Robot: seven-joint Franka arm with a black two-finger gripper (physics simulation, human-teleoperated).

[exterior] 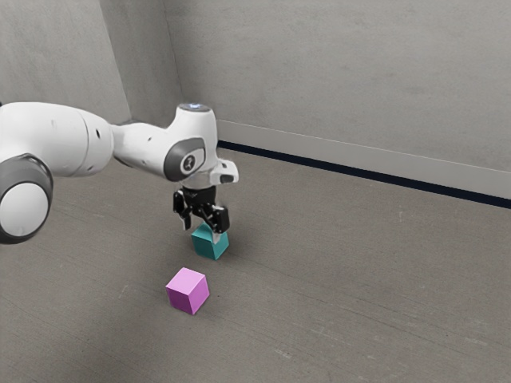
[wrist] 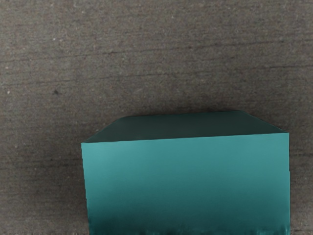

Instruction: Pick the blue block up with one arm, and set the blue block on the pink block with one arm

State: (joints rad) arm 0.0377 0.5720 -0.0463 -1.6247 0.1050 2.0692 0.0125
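Note:
The blue block (exterior: pixel 211 244), teal in colour, rests on the grey floor. My black gripper (exterior: pixel 204 227) hangs right above it, open, with its fingertips level with the block's top edge, one on each side. In the wrist view the blue block (wrist: pixel 186 181) lies just under the hand, showing its top face and one side. The pink block (exterior: pixel 188 290) sits on the floor a short way nearer the camera than the blue one, slightly toward the exterior view's left, and nothing touches it.
The grey floor (exterior: pixel 359 279) stretches open toward the exterior view's right and front. A grey wall with a dark base stripe (exterior: pixel 367 174) runs along the back, well away from the blocks.

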